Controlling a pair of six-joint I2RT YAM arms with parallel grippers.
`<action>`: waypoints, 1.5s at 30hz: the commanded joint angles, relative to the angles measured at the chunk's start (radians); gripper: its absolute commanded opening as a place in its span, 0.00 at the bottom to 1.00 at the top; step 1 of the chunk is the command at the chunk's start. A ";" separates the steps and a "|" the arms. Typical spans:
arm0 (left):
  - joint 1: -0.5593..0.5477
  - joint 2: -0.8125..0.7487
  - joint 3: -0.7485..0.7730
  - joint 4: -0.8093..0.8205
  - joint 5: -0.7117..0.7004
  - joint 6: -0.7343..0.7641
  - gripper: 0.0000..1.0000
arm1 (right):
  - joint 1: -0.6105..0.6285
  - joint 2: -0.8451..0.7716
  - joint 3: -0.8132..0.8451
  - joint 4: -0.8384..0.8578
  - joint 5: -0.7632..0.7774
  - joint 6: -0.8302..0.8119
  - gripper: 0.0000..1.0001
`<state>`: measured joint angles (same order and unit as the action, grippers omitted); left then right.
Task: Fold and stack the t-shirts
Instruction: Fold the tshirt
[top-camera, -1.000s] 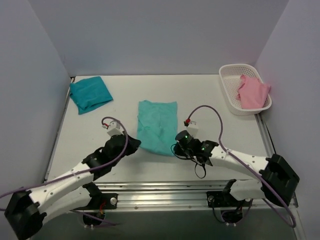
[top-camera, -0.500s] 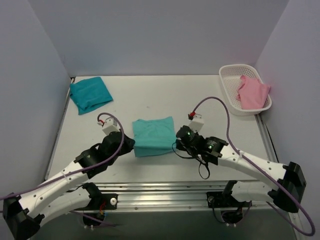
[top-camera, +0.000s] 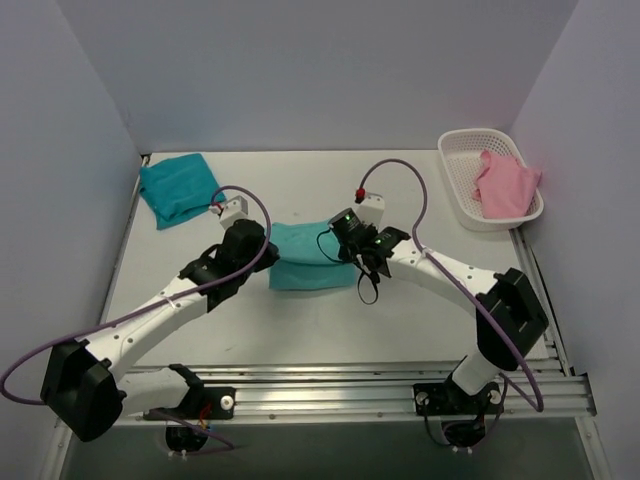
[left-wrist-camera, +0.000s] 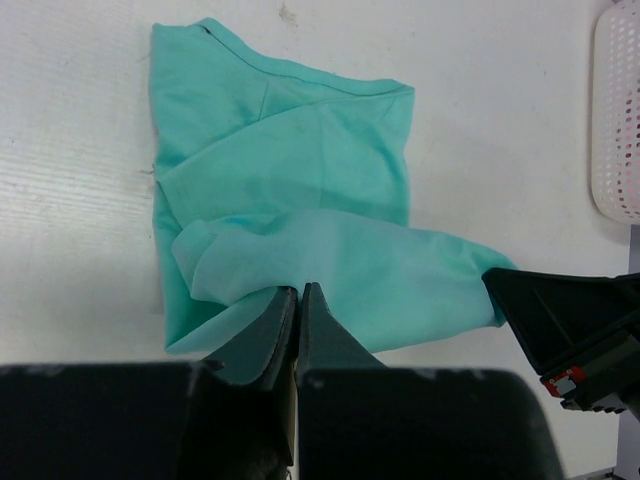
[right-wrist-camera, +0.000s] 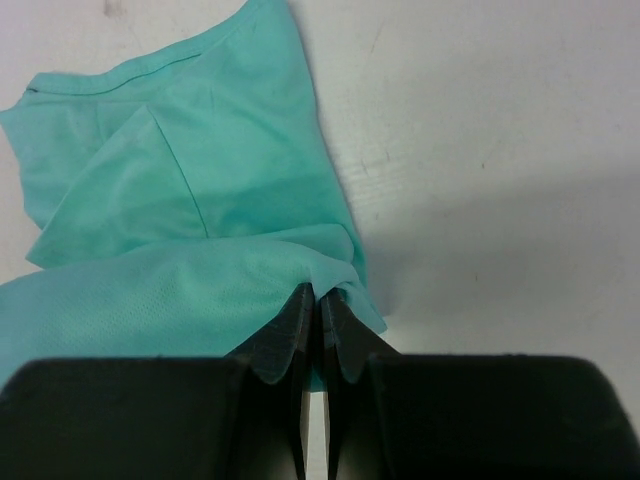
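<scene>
Each wrist camera shows what the overhead view hides beneath the wrists. The left pincer (left-wrist-camera: 298, 292) is closed tight on a raised fold of the mint t-shirt (left-wrist-camera: 290, 180), and the right pincer (right-wrist-camera: 316, 298) is pinched shut on the same fold's other end. Seen from overhead, both arms reach forward and angle inward, meeting at the shirt's two sides mid-worktop (top-camera: 300, 320). Only that view takes in the folded teal t-shirt (top-camera: 178, 188), well apart at the far left corner. A white basket (top-camera: 462, 160) holding a pink cloth (top-camera: 505, 185) sits far right.
</scene>
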<state>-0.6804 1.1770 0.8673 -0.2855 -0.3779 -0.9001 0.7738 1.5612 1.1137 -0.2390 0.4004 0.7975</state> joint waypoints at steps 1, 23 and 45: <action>0.056 0.047 0.065 0.092 0.074 0.040 0.02 | -0.025 0.068 0.107 -0.008 0.000 -0.056 0.00; 0.350 0.389 0.274 0.213 0.274 0.084 0.07 | -0.214 0.460 0.604 -0.051 -0.194 -0.164 0.00; 0.565 1.032 1.078 0.171 0.508 0.150 0.94 | -0.435 0.582 0.773 0.416 -0.494 -0.231 1.00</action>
<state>-0.1226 2.2787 1.9198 -0.1211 0.1143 -0.7979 0.3107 2.2593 1.9068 0.1043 -0.1013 0.6052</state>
